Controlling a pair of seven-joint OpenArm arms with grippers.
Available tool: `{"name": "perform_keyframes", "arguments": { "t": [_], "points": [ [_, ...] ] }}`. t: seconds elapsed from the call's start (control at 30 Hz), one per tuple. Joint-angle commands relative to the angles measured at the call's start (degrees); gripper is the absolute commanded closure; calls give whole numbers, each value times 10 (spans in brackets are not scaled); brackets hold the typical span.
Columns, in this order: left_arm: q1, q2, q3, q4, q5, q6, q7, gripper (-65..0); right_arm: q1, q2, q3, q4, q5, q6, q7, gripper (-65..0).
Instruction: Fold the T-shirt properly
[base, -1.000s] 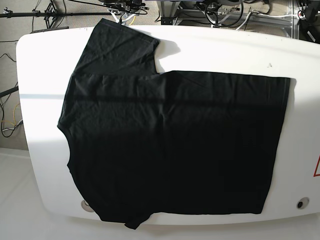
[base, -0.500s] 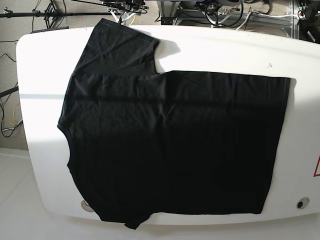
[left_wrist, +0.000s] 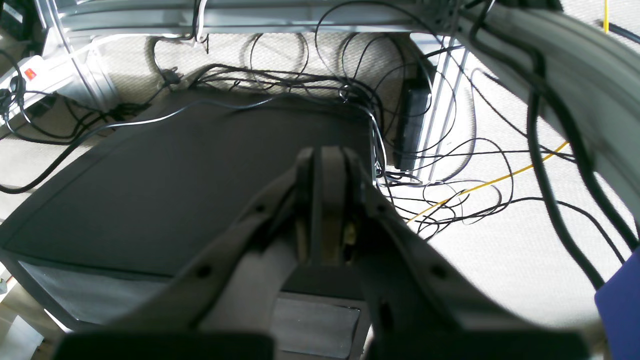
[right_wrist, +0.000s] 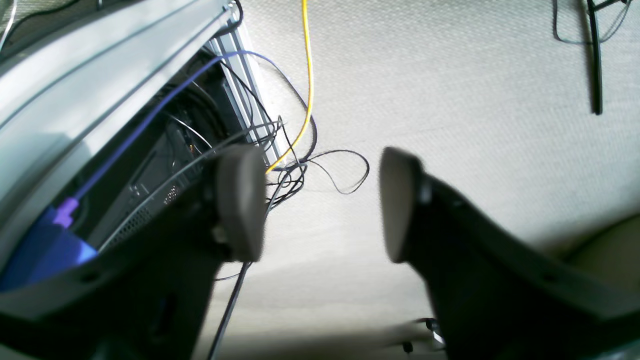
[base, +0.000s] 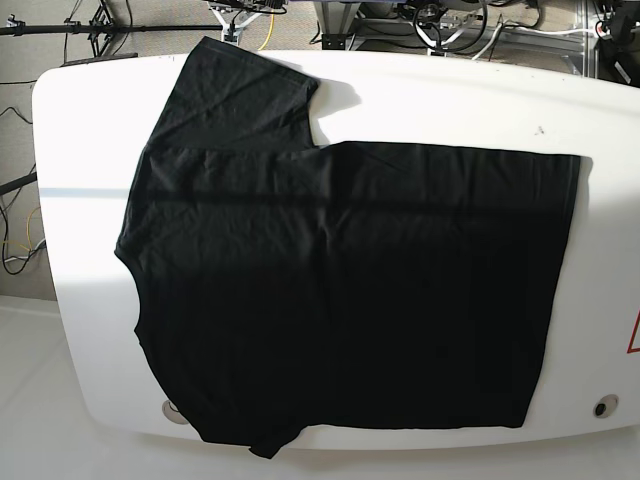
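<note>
Base view: black T-shirt (base: 340, 280) spread flat across the white table (base: 80, 150), one sleeve toward 11 o'clock, hem edge at 3 o'clock. Left gripper (left_wrist: 325, 200) closed, empty, above floor cables (left_wrist: 450, 200). Right gripper (right_wrist: 320, 200) jaws apart, empty, over carpet (right_wrist: 450, 100).

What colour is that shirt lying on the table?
Plain black; the T-shirt shows best in the base view.
</note>
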Motion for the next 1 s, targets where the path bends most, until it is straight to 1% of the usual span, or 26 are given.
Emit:
{"name": "perform_keyframes", "arguments": {
  "t": [0.0, 0.2, 0.47, 0.53, 0.8, 0.87, 0.97],
  "points": [
    [1, -1, 0, 1, -3, 0, 1, -2, 4, -2, 0, 1, -4, 5, 2, -257],
    [7, 0, 0, 6, -5, 0, 0, 0, 2, -1, 0, 2, -6, 4, 2, -167],
    [1, 3, 1, -2, -3, -1, 0, 0, 7, -1, 0, 4, -5, 5, 4, -140],
    [2, 2, 1, -3, -3, 0, 0, 0, 8, -3, 0, 6, -4, 2, 5, -105],
    [2, 2, 1, -2, -6, -2, 1, 0, 6, -3, -1, 12, -5, 0, 5, -57],
    [2, 1, 0, 2, -10, -8, 5, 0, 2, -4, -1, 27, -4, 3, -11, -17],
    [3, 0, 0, 4, -13, -16, 8, 0, -2, -4, -1, 49, -2, 4, -39, 0]
  ]
}}
